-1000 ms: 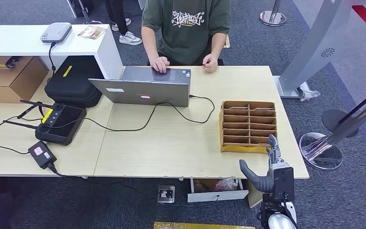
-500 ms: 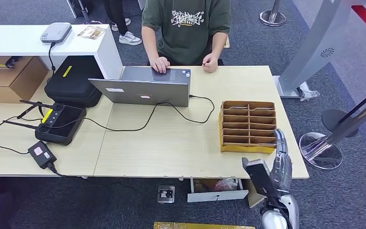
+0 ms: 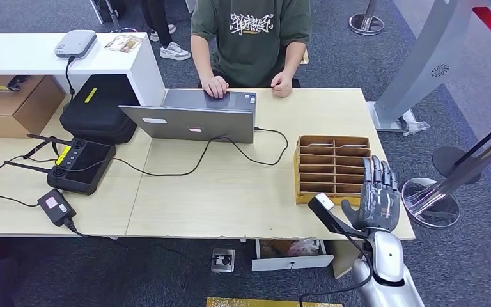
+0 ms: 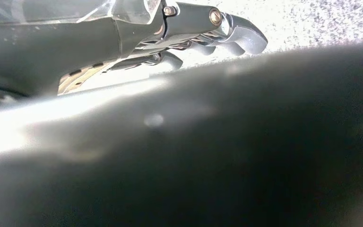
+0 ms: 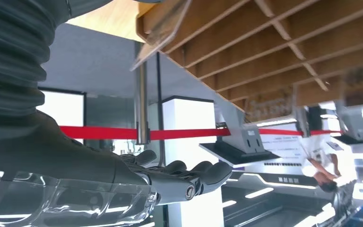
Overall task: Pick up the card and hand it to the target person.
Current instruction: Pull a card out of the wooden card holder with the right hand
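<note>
I take the slotted wooden rack [image 3: 332, 169] on the table [image 3: 230, 192] as landmark: my right hand [image 3: 377, 198] hovers over its near right corner, the laptop [image 3: 195, 118] sits to its far left, and the person [image 3: 250, 38] sits beyond the table's far edge

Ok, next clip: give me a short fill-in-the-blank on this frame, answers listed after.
1. The right hand hovers with fingers spread beside the wooden ____ rack.
2. The person sits behind an open ____.
3. The rack stands on the table's ____ side, seen from the robot.

Answers: slotted; laptop; right
</note>
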